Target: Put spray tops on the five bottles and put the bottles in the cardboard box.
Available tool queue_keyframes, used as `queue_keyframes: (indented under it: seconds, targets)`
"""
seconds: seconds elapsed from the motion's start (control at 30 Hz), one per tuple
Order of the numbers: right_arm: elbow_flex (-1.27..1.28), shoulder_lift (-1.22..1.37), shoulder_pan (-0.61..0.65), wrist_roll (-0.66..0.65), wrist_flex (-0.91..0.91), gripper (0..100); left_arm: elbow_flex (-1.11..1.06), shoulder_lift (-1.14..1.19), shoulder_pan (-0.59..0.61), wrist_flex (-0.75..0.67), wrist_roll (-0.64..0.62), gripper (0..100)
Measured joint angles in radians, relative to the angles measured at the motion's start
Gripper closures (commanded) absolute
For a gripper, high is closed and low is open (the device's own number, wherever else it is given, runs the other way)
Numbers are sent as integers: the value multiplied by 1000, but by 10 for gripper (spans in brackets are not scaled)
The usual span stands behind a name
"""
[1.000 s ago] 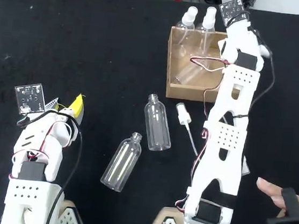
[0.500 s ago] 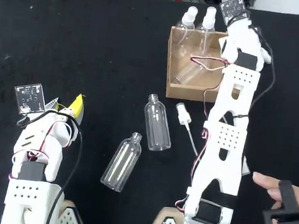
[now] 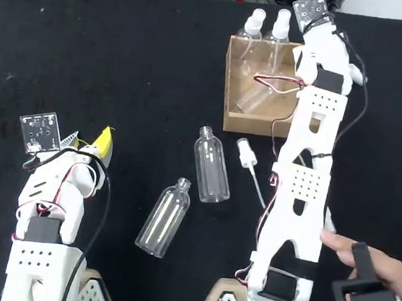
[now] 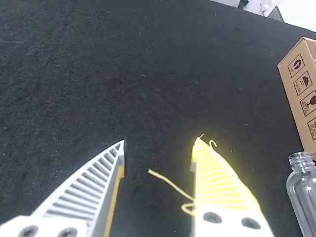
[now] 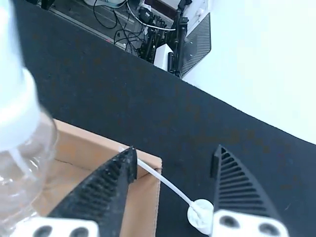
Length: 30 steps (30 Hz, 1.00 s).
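Your right claw (image 5: pixel 175 149) hangs part open at the far right corner of the brown cardboard box (image 3: pixel 228 88), upper middle of the high view. A white spray top with a thin dip tube (image 5: pixel 198 215) sits low between its jaws. I judge it the next piece to take, so close on the round head, never the tube, which will bend and slip. Keep the jaw tips off the box wall as you come down, and lift straight so the tube clears the rim.

Two clear capped bottles (image 3: pixel 253 27) stand at the back of the box. Two clear uncapped plastic bottles (image 3: pixel 211 166) lie on the black cloth table (image 3: pixel 125 55) at centre frame, with a second loose spray top (image 3: pixel 245 154) just beside the upper one. Your left claw (image 4: pixel 160 141) is also open with nothing in it, low at the lower left over bare cloth.

Hard to read: whether the top between the right jaws lies on the cloth or rests against a jaw. Something clear looks to lie inside the box, perhaps a third bottle, but the arm and its wires cover much of it.
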<state>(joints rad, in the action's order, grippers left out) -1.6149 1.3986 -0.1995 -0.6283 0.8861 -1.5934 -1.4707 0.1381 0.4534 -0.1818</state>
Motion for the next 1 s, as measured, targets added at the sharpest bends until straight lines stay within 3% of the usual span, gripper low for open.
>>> queue_keyframes:
  seconds: [0.13, 0.87, 1.0]
  targets:
    - [0, 0, 3, 0, 0, 728, 0, 0, 0, 0, 0, 787]
    - [20, 80, 14, 0, -68, 731, -18, 0, 0, 0, 0, 787]
    - [20, 80, 14, 0, -71, 796, -18, 0, 0, 0, 0, 787]
